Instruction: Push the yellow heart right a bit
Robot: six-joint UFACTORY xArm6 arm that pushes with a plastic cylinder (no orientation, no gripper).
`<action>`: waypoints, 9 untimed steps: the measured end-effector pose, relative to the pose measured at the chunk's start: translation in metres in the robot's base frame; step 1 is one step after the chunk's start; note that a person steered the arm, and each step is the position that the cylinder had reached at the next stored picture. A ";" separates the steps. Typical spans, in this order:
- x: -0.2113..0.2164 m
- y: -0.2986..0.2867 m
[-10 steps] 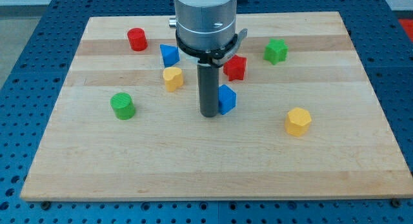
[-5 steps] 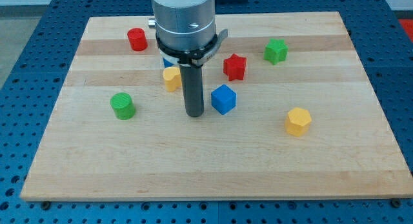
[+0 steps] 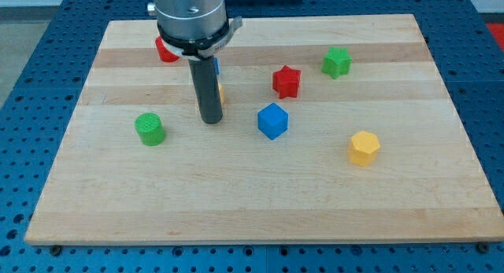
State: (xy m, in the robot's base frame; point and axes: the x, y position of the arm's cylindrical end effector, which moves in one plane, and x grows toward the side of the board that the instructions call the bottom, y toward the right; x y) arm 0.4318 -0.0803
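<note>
Light wood bench (image 3: 260, 202) on a blue perforated base (image 3: 24, 84). End effector is a plain dark rod, no jaws, nothing held; my tip (image 3: 210, 121) sits on the bench in front of the yellow heart (image 3: 222, 93), which is mostly hidden behind the rod; contact unclear. Green cylinder (image 3: 149, 129) at view's left of tip, blue cube (image 3: 272, 120) at its right. Red star (image 3: 287, 82), green block (image 3: 336, 61), yellow hexagon (image 3: 363, 148) further right. Red cylinder (image 3: 163, 50) partly behind the arm.
</note>
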 end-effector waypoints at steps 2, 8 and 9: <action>-0.009 -0.001; -0.052 -0.058; -0.057 -0.058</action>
State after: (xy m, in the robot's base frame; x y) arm 0.3744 -0.1386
